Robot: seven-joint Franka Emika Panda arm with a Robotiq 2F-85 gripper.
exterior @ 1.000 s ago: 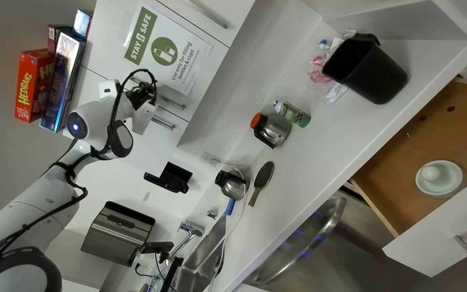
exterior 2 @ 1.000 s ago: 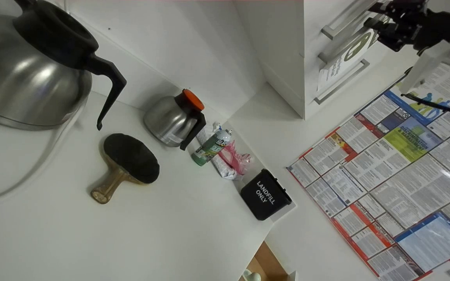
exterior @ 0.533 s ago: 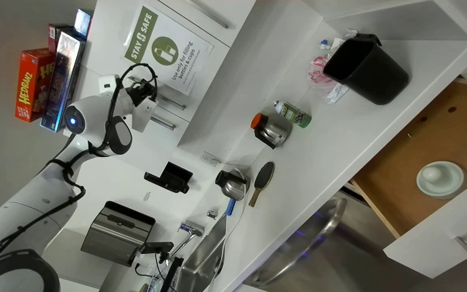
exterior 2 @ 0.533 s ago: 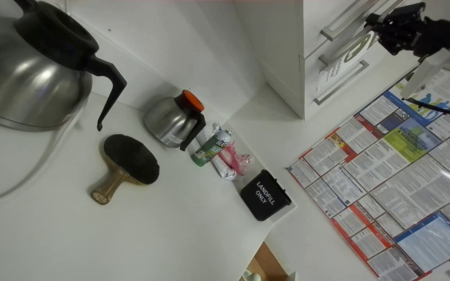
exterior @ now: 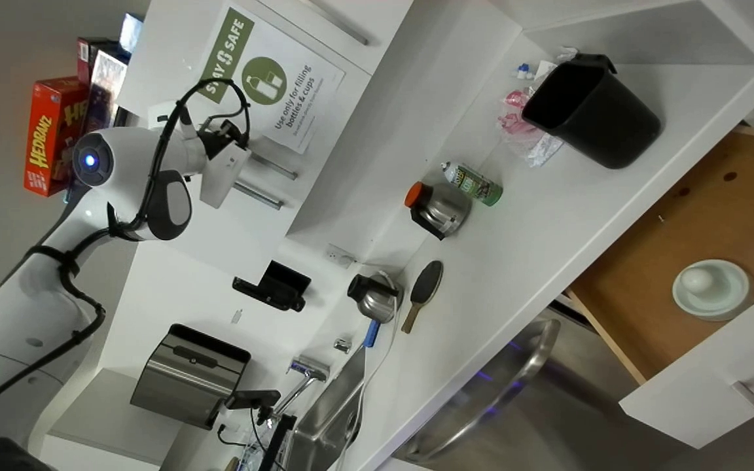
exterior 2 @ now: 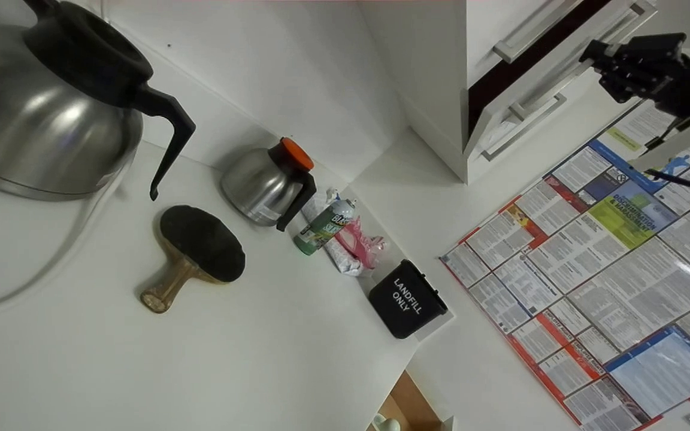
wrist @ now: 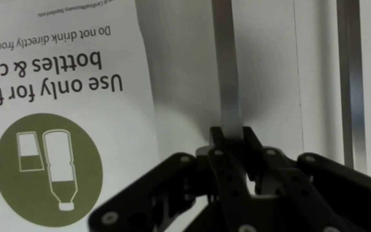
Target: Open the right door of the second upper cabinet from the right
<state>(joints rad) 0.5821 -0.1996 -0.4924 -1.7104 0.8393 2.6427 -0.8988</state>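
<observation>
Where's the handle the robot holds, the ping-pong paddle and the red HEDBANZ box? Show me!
Handle (wrist: 226,64): in the wrist view, on its metal bar.
Ping-pong paddle (exterior 2: 201,246): in an exterior view, on its black face.
HEDBANZ box (exterior: 44,139): in an exterior view, on its red lettered side.

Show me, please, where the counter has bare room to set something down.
The widest bare patch of counter lies between the paddle and the bin, toward the open drawer. A narrow gap parts the paddle from the orange-lidded pot. It is crowded from that pot through the spray can and the pink bag to the bin.
</observation>
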